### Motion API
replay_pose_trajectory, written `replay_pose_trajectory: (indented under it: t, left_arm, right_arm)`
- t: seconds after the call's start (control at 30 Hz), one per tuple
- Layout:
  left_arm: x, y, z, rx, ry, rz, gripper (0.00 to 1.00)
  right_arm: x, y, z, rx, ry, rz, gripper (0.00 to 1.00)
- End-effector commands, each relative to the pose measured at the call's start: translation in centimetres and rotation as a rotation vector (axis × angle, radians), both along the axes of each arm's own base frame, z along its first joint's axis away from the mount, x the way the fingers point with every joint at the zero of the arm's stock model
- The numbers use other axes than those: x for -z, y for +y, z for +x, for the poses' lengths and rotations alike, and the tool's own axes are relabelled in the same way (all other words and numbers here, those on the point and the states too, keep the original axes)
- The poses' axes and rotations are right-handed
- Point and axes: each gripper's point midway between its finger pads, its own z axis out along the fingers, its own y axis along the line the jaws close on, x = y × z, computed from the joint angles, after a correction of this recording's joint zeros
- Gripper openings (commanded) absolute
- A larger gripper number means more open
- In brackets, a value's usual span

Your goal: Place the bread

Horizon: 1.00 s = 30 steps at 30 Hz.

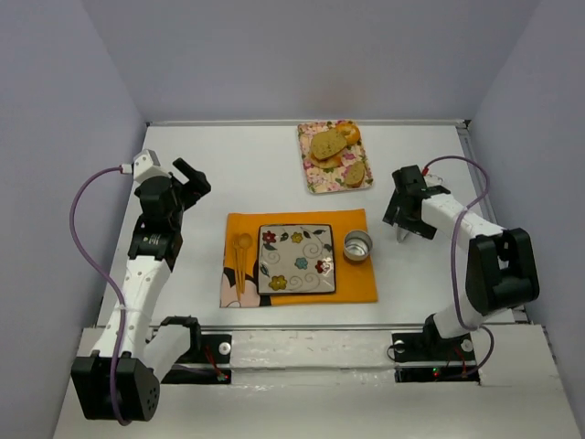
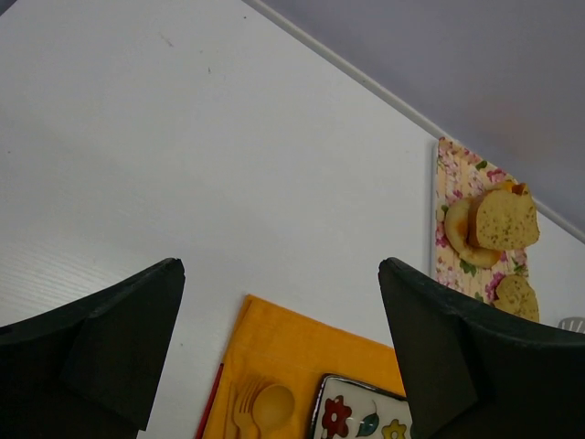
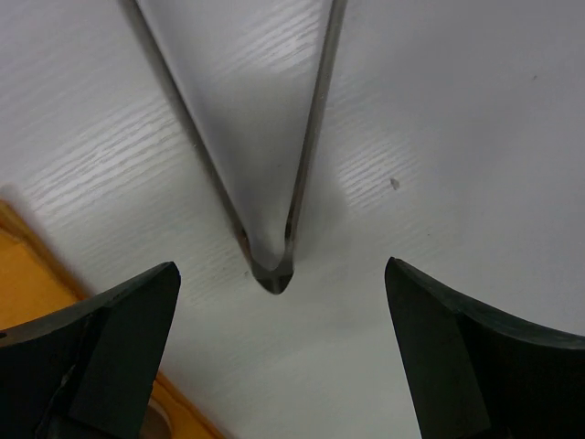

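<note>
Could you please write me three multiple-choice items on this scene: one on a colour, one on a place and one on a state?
1. The mat under the square plate is:
A blue
B orange
C green

2. The bread lies:
A on the square plate
B on the floral tray at the far side
C on the mat

3. The right pincer is:
A open
B shut on a slice
C shut on the plate's rim

Answers:
1 B, as the top view shows an orange cloth around the plate.
2 B, as the slices sit on the tray beside the ring pastries and the plate holds no food.
3 A, as its wrist view shows the two fingers far apart with nothing gripped.
</note>
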Motion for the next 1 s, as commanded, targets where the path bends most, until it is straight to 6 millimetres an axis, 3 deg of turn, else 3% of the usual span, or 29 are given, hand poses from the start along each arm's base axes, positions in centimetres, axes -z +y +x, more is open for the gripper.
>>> replay_pose_trajectory:
  t: [0.0, 0.3, 0.43, 0.6, 0.97]
  left_arm:
    - [-1.0, 0.0, 0.3, 0.003, -0.051, -0.002, 0.99]
    - [-0.8, -0.3, 0.6, 0.015, -0.047, -0.012, 0.99]
    - [-0.7, -0.2, 0.7, 0.012, -0.043, -0.009, 0.99]
    - [-0.8, -0.1, 0.8, 0.008, -0.043, -0.006, 0.99]
    - [-1.9, 0.0, 0.1, 0.003, -0.077, -0.004, 0.99]
  right_arm:
    - [0.3, -1.0, 2.0, -0.026, 0.023, 0.005, 1.0]
    - [2.8, -2.4, 5.8, -0.024, 0.054, 0.064, 1.0]
    - [3.4, -3.3, 6.6, -0.01, 0.055, 0.084, 1.0]
    - [3.8, -2.9, 7.9, -0.054, 0.053, 0.094, 1.0]
    - [4.8, -5.3, 10.5, -0.033, 0.04, 0.11, 1.0]
